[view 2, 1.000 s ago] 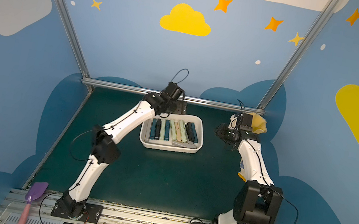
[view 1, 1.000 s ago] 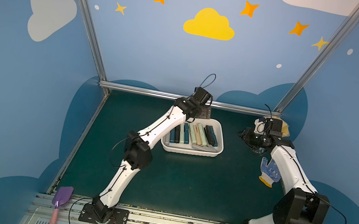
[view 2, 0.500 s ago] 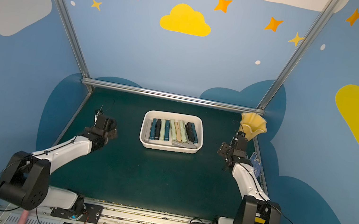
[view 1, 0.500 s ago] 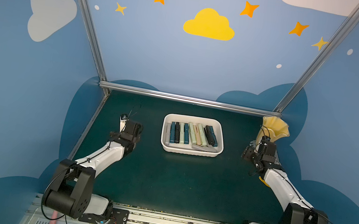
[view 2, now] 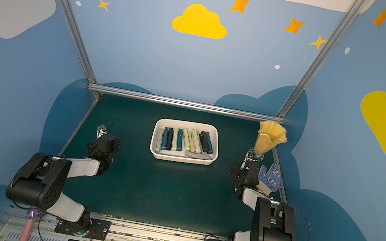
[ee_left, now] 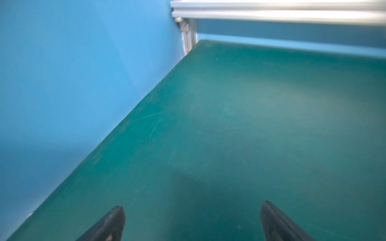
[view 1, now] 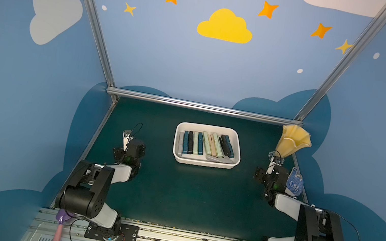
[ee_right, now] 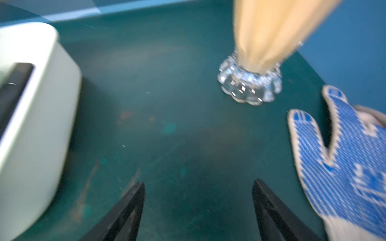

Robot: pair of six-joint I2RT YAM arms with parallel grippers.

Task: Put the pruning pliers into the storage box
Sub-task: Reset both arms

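Green mat (ee_left: 250, 104) under both | L gripper (ee_left: 193, 205) wide apart, empty | R gripper (ee_right: 199, 182) same, empty

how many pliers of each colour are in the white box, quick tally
In the storage box:
grey pliers: 2
teal-blue pliers: 3
black pliers: 2
pale green pliers: 3
beige pliers: 1
total: 11
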